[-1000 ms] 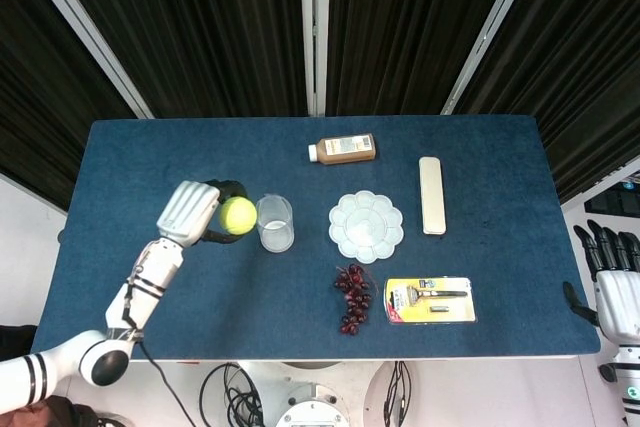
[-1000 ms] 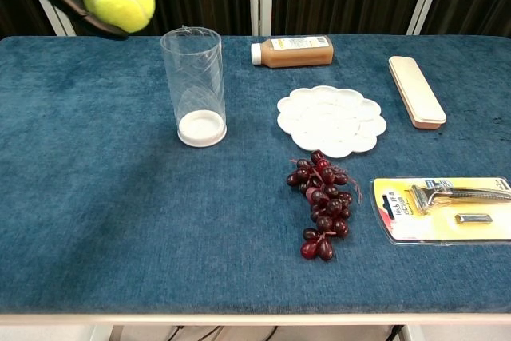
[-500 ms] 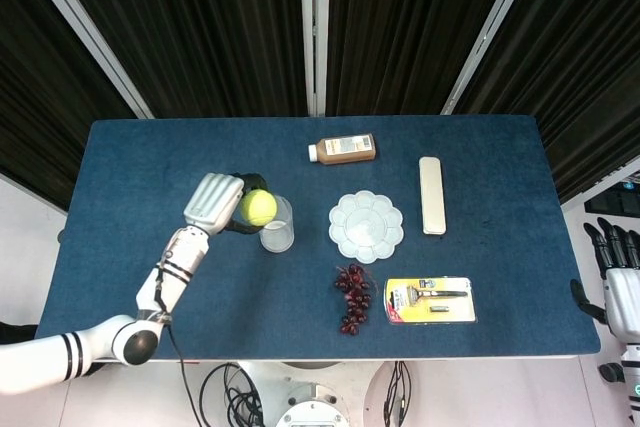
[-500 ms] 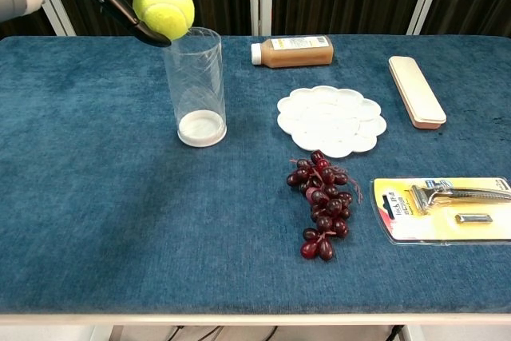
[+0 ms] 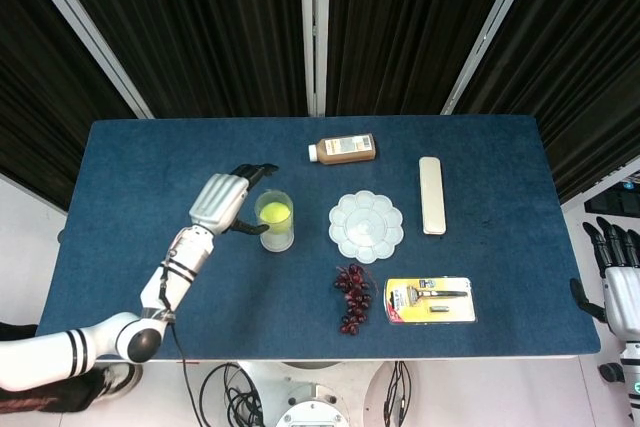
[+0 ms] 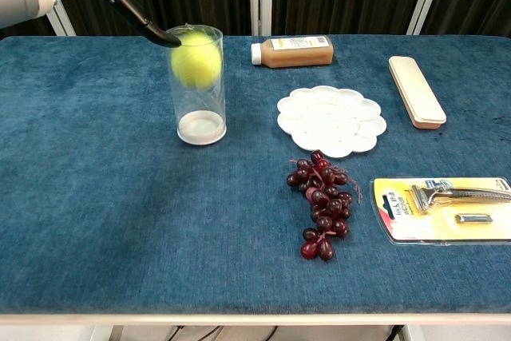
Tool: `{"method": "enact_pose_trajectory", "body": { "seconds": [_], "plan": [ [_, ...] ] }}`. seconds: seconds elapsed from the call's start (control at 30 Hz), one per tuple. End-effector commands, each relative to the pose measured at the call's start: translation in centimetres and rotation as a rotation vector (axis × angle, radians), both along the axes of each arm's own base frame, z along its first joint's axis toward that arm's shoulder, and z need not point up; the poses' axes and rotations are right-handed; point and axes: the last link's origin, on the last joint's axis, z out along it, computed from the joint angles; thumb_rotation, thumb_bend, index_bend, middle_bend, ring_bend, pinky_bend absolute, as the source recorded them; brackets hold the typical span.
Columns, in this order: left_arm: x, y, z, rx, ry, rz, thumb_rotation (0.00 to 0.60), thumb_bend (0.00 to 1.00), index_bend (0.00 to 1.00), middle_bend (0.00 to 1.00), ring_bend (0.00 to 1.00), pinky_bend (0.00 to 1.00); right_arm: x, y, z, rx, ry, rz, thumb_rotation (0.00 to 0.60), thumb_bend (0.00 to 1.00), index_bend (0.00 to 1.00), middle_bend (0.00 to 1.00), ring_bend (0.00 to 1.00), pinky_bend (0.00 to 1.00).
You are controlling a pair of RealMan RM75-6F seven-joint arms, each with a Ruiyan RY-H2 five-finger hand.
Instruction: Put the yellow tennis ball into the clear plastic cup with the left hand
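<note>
Where the blue tabletop (image 5: 150, 157) carries its scatter of things, the clear plastic cup (image 6: 196, 85) stands upright left of centre, and the yellow tennis ball (image 6: 196, 60) sits inside its upper part, below the rim, free of any grip. The left hand (image 5: 222, 201) hangs just beside the cup on its left, fingers (image 6: 142, 20) spread apart and holding nothing, one dark fingertip reaching to the rim.

Right of the cup lies a white flower-shaped palette (image 5: 366, 226), with a bunch of dark red grapes (image 5: 351, 298) in front of it and a yellow razor pack (image 5: 430, 300) further right near the front edge. A brown bottle (image 5: 343, 149) lies on its side behind the cup, and a slim beige case (image 5: 431, 194) lies beyond the palette.

The widest bare cloth is on the left side and along the front left, around the left arm. The right hand (image 5: 616, 278) stays off the tabletop's right edge, fingers upright and apart, empty.
</note>
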Motion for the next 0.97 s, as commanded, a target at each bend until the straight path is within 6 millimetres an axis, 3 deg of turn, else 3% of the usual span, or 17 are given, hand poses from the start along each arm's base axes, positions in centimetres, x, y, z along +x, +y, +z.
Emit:
{"method": "enact_pose_trajectory", "body": {
  "seconds": [0.03, 0.23, 0.37, 0.47, 0.6, 0.7, 0.8, 0.97],
  "plan": [
    [0.0, 0.0, 0.1, 0.002, -0.001, -0.002, 0.600, 0.09, 0.15, 0.20, 0.17, 0.49, 0.0, 0.0, 0.1, -0.002, 0.001, 0.000, 0.600, 0.32, 0.00, 0.00, 0.00, 0.00],
    [0.0, -0.9, 1.6, 0.038, -0.014, -0.025, 0.600, 0.09, 0.16, 0.20, 0.17, 0.44, -0.1, 0.2, 0.3, -0.008, 0.005, -0.005, 0.600, 0.32, 0.00, 0.00, 0.00, 0.00],
    [-1.3, -2.6, 3.9, 0.155, 0.056, -0.067, 0.600, 0.09, 0.25, 0.21, 0.17, 0.37, -0.2, 0.4, 0.4, -0.013, 0.005, -0.006, 0.600, 0.32, 0.00, 0.00, 0.00, 0.00],
    [-4.6, -4.9, 5.7, 0.253, 0.154, -0.067, 0.600, 0.09, 0.31, 0.22, 0.17, 0.33, -0.2, 0.6, 0.5, -0.018, 0.005, -0.005, 0.600, 0.32, 0.00, 0.00, 0.00, 0.00],
    [-11.0, -9.3, 7.5, 0.321, 0.352, -0.037, 0.600, 0.09, 0.27, 0.21, 0.14, 0.24, -0.3, 1.0, 0.5, -0.017, 0.016, -0.004, 0.600, 0.32, 0.00, 0.00, 0.00, 0.00],
    [-15.6, -12.7, 8.3, 0.335, 0.474, -0.004, 0.600, 0.09, 0.21, 0.13, 0.06, 0.17, -0.4, 1.1, 0.3, -0.005, 0.033, -0.013, 0.600, 0.32, 0.00, 0.00, 0.00, 0.00],
    [-18.5, -14.7, 8.9, 0.329, 0.469, 0.092, 0.600, 0.09, 0.12, 0.02, 0.00, 0.08, -0.6, 0.9, -0.1, 0.006, 0.033, -0.026, 0.600, 0.32, 0.00, 0.00, 0.00, 0.00],
    [-20.9, -15.7, 9.7, 0.333, 0.438, 0.170, 0.600, 0.09, 0.10, 0.01, 0.00, 0.04, -0.2, 0.2, -0.9, 0.027, 0.040, -0.023, 0.600, 0.32, 0.00, 0.00, 0.00, 0.00]
  ]
}}
